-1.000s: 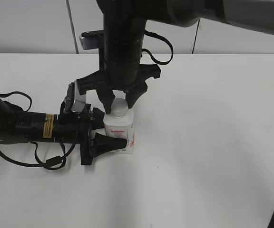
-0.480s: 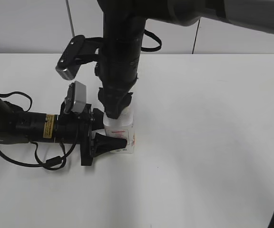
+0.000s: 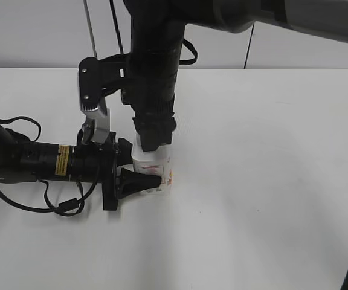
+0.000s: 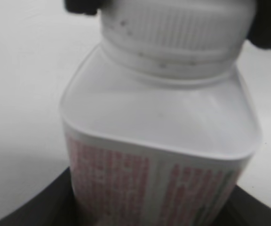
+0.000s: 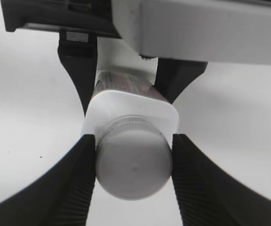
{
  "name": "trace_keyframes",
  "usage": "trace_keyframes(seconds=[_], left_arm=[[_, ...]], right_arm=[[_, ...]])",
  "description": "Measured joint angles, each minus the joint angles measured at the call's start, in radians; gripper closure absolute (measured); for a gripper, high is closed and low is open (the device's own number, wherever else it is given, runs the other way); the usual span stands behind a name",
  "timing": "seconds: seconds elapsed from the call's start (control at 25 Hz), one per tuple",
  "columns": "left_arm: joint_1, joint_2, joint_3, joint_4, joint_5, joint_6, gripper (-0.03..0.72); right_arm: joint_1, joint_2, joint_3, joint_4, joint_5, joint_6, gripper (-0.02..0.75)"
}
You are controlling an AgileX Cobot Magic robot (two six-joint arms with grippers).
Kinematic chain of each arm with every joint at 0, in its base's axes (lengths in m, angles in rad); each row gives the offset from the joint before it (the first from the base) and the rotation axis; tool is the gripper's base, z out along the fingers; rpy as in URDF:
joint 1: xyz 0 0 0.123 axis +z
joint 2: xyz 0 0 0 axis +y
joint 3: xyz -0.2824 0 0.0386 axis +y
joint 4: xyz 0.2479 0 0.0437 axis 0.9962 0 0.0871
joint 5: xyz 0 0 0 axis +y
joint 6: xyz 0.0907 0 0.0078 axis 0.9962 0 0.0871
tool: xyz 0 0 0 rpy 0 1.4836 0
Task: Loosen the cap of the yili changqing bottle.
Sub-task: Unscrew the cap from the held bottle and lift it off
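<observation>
Exterior view, read from left to right with the yili changqing bottle (image 3: 154, 172) as landmark. To the left of the bottle, the left arm lies low along the white table (image 3: 270, 181), a yellow label on its black body. Its left gripper (image 3: 139, 171) reaches the bottle from the left, one dark finger in front of the bottle's lower body and one behind it; the jaws pinch the bottle's sides. The bottle stands upright on the table, its pink-red print facing the camera.

Directly above the bottle, the right arm descends vertically. The right gripper (image 3: 153, 142) covers the bottle's top, so the cap is hidden in this view. A grey wrist camera block (image 3: 95, 99) juts out above and to the left of the bottle.

Left wrist view: the bottle (image 4: 159, 155) fills the frame, the ribbed cap (image 4: 173, 33) at the top flanked by dark fingertips (image 4: 81, 5).

Right wrist view: seen from above, the cap (image 5: 133, 162) sits between two ribbed black pads (image 5: 81, 179), which press on its rim from both sides; the right gripper (image 5: 133, 160) is closed on the cap. The left gripper's fingers (image 5: 79, 70) clamp the bottle (image 5: 121, 101) beyond.
</observation>
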Motion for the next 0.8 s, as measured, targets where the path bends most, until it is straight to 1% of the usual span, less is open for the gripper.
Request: trace_keyframes(seconds=[0.32,0.48,0.6,0.72,0.8], left_arm=[[-0.001,0.000,-0.001,-0.001,0.001,0.000,0.291],[-0.001,0.000,-0.001,-0.001,0.001,0.000,0.291],[-0.001,0.000,-0.001,-0.001,0.001,0.000,0.291],[-0.001,0.000,-0.001,-0.001,0.001,0.000,0.291],[-0.001,0.000,-0.001,-0.001,0.001,-0.001,0.291]], right_arm=[[0.003,0.000,-0.001,-0.030,0.005,-0.158,0.342],[0.003,0.000,-0.001,-0.030,0.006,-0.176,0.342],[0.003,0.000,-0.005,-0.030,0.007,-0.148,0.342],[0.003,0.004,-0.017,-0.026,0.014,-0.078,0.342],[0.003,0.007,-0.035,-0.019,0.018,-0.001,0.314]])
